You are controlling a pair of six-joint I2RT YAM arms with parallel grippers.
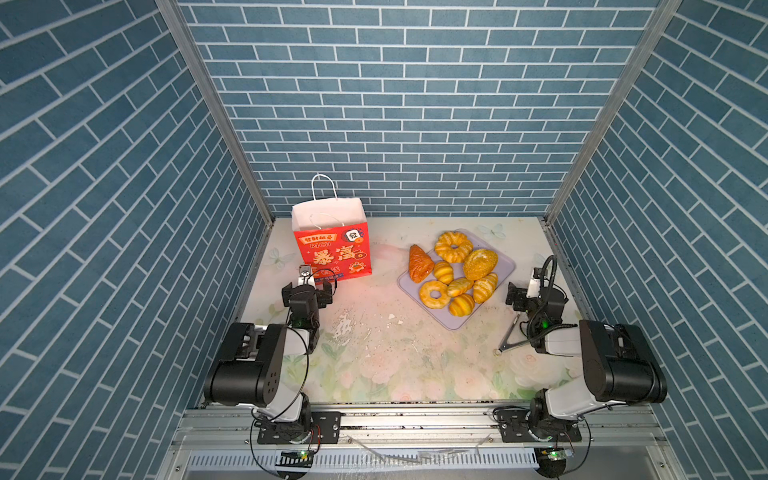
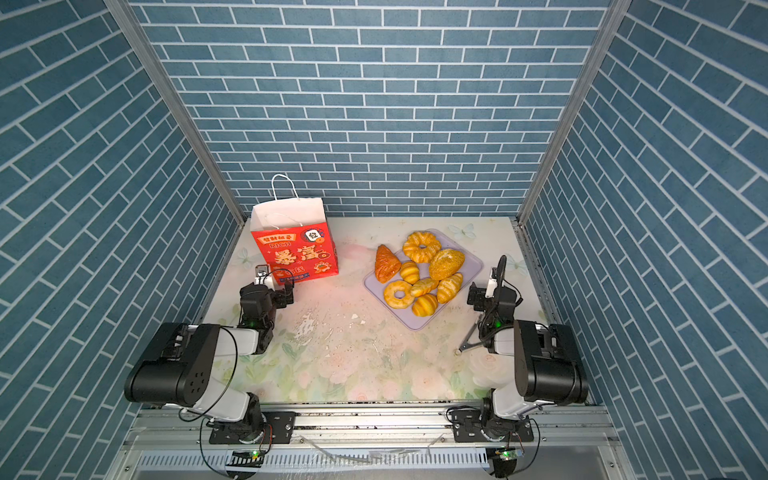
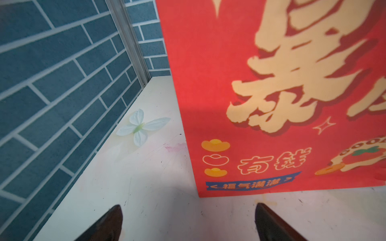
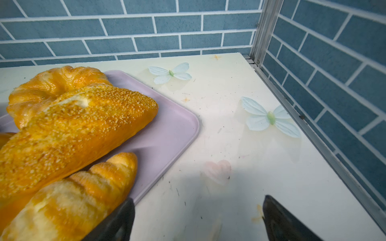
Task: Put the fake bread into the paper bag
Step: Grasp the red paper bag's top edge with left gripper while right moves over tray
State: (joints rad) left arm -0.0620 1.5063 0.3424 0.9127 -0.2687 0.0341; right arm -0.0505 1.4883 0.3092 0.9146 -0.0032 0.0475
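While the right gripper [image 4: 196, 210] is hovering jaws apart, the fake bread [image 1: 453, 270] is lying on the tray [image 4: 167, 135] just beside its finger, nearest roll [image 4: 73, 198] slanting ahead; the left gripper [image 3: 188, 215], equally apart, is facing the paper bag [image 1: 332, 245].

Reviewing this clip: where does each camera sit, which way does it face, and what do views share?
Both top views: high in front, looking down toward the back wall; left arm, right arm, paper bag and tray of fake bread show.
Left wrist: on the left arm, low, facing the paper bag's red front; open left claw at the edge.
Right wrist: on the right arm, low, facing the tray corner; open right claw.
Shared: speckled loaf, in right wrist and top views.
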